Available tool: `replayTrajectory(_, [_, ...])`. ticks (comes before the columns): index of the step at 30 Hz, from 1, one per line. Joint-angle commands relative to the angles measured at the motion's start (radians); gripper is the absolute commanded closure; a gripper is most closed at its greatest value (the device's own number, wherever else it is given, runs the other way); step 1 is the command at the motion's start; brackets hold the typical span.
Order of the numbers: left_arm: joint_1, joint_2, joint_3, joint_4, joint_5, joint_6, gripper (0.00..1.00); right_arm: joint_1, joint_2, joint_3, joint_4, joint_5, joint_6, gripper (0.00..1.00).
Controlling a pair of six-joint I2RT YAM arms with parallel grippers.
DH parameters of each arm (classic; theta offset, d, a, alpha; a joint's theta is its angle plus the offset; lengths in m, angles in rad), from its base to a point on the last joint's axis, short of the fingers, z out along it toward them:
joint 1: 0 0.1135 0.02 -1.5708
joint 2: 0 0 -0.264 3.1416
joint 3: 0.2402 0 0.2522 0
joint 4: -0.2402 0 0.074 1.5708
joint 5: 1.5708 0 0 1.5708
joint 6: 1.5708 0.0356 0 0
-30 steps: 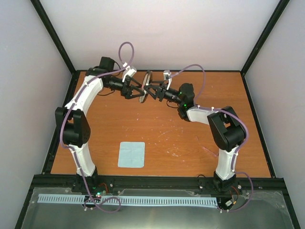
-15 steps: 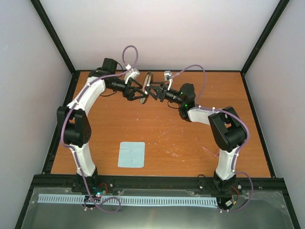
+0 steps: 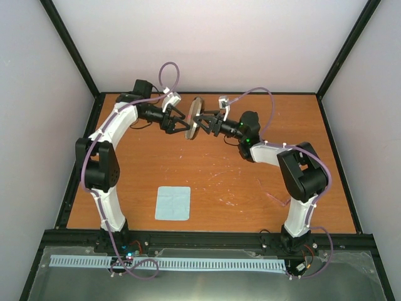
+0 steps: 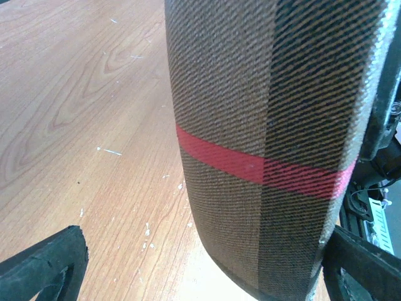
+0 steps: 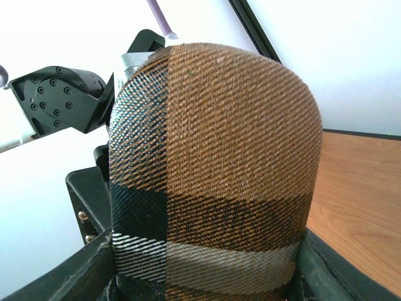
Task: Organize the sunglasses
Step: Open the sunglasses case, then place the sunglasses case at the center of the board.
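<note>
Well, nearest the bases, the sunglasses lie on the table just beside the right arm, well apart from the action. Farther back, the right gripper pinches the case in the air — the left gripper, spread wide, straddles it. A crooked squeeze there could twist the case loose and drop it.

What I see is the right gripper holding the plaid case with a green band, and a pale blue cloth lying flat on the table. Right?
No. The plaid case has a red band, not green; the left wrist view shows it. The right gripper does hold it, and the pale blue cloth lies flat on the table.
</note>
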Motion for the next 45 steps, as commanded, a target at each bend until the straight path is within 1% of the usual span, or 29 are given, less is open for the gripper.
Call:
replayTrajectory(1, [0.029, 0.057, 0.017, 0.052, -0.077, 0.028, 0.01, 0.012, -0.078, 0.005, 0.092, -0.108, 0.041, 0.83])
replayTrajectory(7, [0.037, 0.081, 0.023, 0.087, -0.117, 0.012, 0.0, 0.013, -0.112, -0.022, 0.083, -0.151, 0.063, 0.84])
replayTrajectory(11, [0.053, 0.091, 0.043, 0.094, -0.135, 0.005, 0.01, 0.011, -0.154, -0.052, 0.015, -0.14, 0.015, 0.84])
replayTrajectory(15, [0.066, 0.095, 0.047, 0.107, -0.155, -0.002, 0.01, 0.01, -0.168, -0.06, -0.013, -0.139, 0.0, 0.85])
replayTrajectory(19, [0.073, 0.09, 0.047, 0.109, -0.158, -0.007, 0.0, 0.008, -0.181, -0.055, -0.11, -0.113, -0.049, 0.84])
replayTrajectory(20, [0.074, 0.086, 0.045, 0.109, -0.155, -0.008, 0.01, 0.007, -0.185, -0.044, -0.185, -0.095, -0.075, 0.84])
replayTrajectory(23, [0.081, 0.063, 0.037, 0.113, -0.127, -0.012, 0.0, 0.005, -0.202, 0.021, -0.492, 0.006, -0.22, 0.86])
replayTrajectory(24, [0.083, 0.053, 0.034, 0.117, -0.118, -0.014, 0.01, 0.004, -0.206, 0.026, -0.539, 0.037, -0.246, 0.86])
replayTrajectory(27, [0.087, 0.023, 0.028, 0.119, -0.076, -0.02, 0.01, -0.004, -0.214, -0.012, -0.531, 0.13, -0.234, 0.84])
replayTrajectory(30, [0.087, 0.002, 0.03, 0.11, -0.034, -0.026, 0.0, -0.015, -0.191, -0.013, -0.567, 0.224, -0.186, 0.84])
replayTrajectory(32, [0.088, -0.006, 0.026, 0.106, -0.029, -0.029, 0.01, -0.021, -0.161, 0.033, -0.674, 0.266, -0.163, 0.84])
replayTrajectory(33, [0.088, -0.008, 0.021, 0.106, -0.037, -0.027, 0.01, -0.026, -0.134, 0.081, -0.769, 0.255, -0.175, 0.84])
replayTrajectory(36, [0.088, -0.012, -0.009, 0.105, -0.073, -0.008, 0.01, -0.034, -0.013, 0.297, -1.207, 0.225, -0.266, 0.83])
replayTrajectory(38, [0.089, -0.008, -0.022, 0.098, -0.092, 0.005, 0.01, -0.043, 0.088, 0.445, -1.421, 0.18, -0.307, 0.84])
replayTrajectory(39, [0.088, -0.006, -0.028, 0.095, -0.099, 0.012, 0.01, -0.048, 0.133, 0.492, -1.48, 0.141, -0.316, 0.86])
replayTrajectory(40, [0.088, -0.005, -0.034, 0.094, -0.101, 0.019, 0.0, -0.051, 0.172, 0.519, -1.506, 0.107, -0.317, 0.88])
replayTrajectory(45, [0.089, -0.005, -0.07, 0.093, -0.122, 0.034, 0.01, -0.056, 0.268, 0.567, -1.562, 0.009, -0.326, 0.88])
